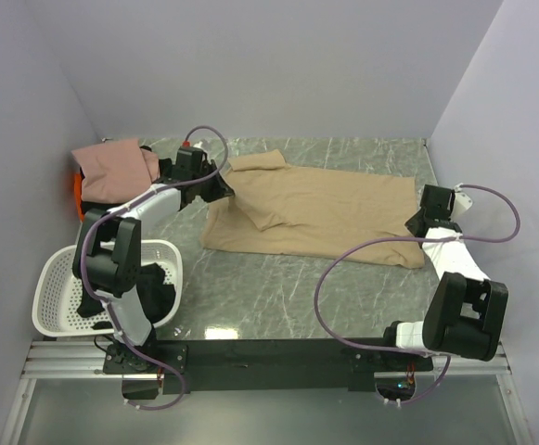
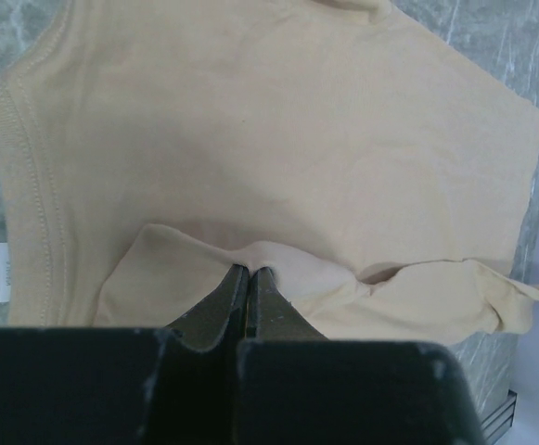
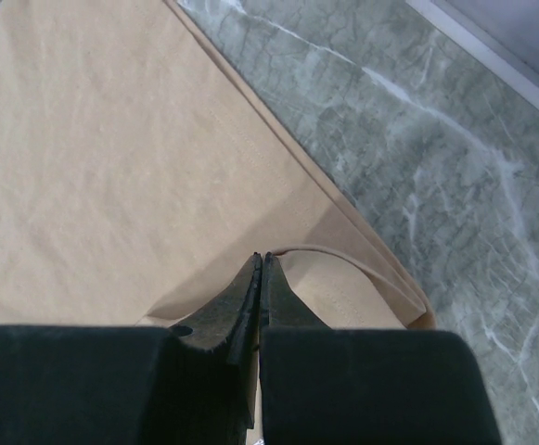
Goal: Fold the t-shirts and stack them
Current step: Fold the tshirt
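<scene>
**A:** How far along is the folding?

**B:** Partway at best, I'd say. The tan t-shirt [image 1: 325, 209] lies spread across the middle of the desk [image 1: 278, 297], toward its far edge. Its near long side is just being folded over the body. A pink t-shirt [image 1: 111, 167] sits bundled in the far left corner, with a sliver of an orange t-shirt [image 1: 72, 190] showing beside it. That may be the stack, but I cannot tell how neatly either one is folded. A black t-shirt [image 1: 158, 283] lies in the white basket [image 1: 51, 287] at the near left edge and is not yet laid out.

**A:** And the arms?

**B:** The left arm reaches out toward the far left, elbow bent. The left tool [image 1: 226, 187] is at the tan shirt's left end, with its jaws closed on a raised pleat of cloth. The right arm stretches up along the right edge. The right tool [image 1: 422, 226] pinches the shirt's right-hand corner at the hem, with the cloth lifted a little off the desk.
</scene>
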Controlling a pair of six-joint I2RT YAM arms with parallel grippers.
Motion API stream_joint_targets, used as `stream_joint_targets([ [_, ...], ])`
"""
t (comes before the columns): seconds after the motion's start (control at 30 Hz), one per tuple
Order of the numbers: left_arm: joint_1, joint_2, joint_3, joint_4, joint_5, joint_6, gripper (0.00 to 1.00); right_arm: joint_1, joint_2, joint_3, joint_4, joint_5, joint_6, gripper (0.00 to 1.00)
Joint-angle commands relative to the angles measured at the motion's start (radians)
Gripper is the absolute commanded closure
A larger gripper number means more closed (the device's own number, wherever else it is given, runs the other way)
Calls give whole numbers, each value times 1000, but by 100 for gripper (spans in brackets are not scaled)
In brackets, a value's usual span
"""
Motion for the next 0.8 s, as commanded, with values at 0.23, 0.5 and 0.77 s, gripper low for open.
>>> stream_joint_targets([
  [0.23, 27, -11, -8, 75, 10, -23, 99, 13, 70, 102, 21, 139, 23, 100],
  [0.5, 27, 44, 45, 87, 22, -26, 100, 13, 159, 131, 44, 164, 38, 100],
  [0.77, 27, -17, 87, 61, -65, -25, 75, 11, 125, 99, 108, 112, 12, 67],
])
